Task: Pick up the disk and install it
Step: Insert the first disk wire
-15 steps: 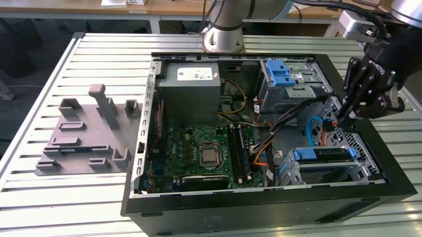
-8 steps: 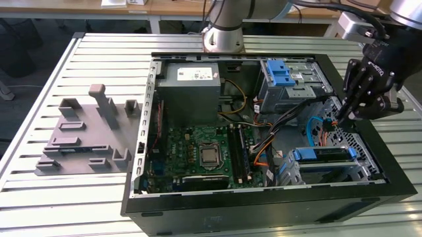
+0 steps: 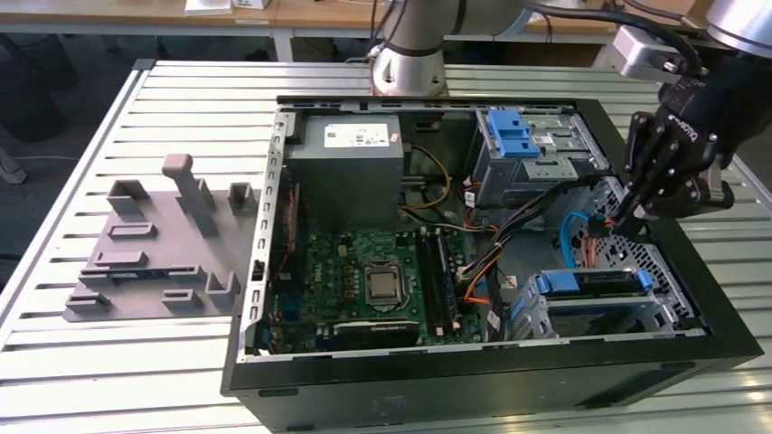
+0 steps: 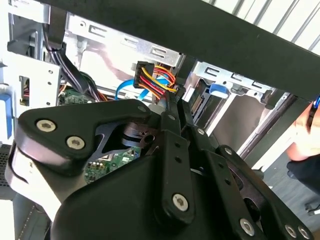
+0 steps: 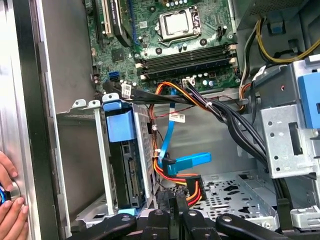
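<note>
Sitting in its bay, disk (image 5: 121,165) just beside pincer (image 5: 172,202), clamped on cable plug (image 5: 182,187)

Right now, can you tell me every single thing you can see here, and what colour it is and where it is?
Computer case: one, black, open, on the slatted table.
Table: one, pale slats, under everything.
Slotted stand: one, grey, on the table, toward the exterior view's left of the case.
Motherboard: one, green, on the case floor.
Power supply: one, grey, at the case's far end.
Disk: one, in a blue carrier, seated in the drive cage.
Cables: several, blue, orange, red, yellow, black, beside the cage.
Person's hand: one, outside the case wall.
Gripper: one, black, inside the case by the cables.
</note>
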`<state>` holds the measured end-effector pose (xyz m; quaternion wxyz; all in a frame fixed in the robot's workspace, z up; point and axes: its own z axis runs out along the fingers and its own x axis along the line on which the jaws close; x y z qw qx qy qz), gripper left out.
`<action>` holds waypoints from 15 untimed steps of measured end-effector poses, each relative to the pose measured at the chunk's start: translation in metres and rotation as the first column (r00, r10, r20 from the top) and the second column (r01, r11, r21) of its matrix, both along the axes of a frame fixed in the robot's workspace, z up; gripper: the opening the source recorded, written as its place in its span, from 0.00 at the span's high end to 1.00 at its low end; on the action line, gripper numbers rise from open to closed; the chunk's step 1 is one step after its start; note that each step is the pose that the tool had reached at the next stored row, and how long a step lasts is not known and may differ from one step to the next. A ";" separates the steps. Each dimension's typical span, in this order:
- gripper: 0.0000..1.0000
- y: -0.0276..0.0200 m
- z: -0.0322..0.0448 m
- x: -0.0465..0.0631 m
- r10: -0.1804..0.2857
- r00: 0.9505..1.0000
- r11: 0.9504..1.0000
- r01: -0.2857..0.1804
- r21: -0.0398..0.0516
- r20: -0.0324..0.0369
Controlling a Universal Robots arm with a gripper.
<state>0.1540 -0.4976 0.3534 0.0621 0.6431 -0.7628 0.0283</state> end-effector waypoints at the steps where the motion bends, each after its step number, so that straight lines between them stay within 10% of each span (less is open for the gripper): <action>1: 0.84 -0.0002 0.0000 -0.001 0.004 1.000 1.000 -0.004 0.000 0.001; 15: 0.84 -0.0091 -0.0003 -0.008 0.059 0.998 0.998 -0.060 0.002 0.014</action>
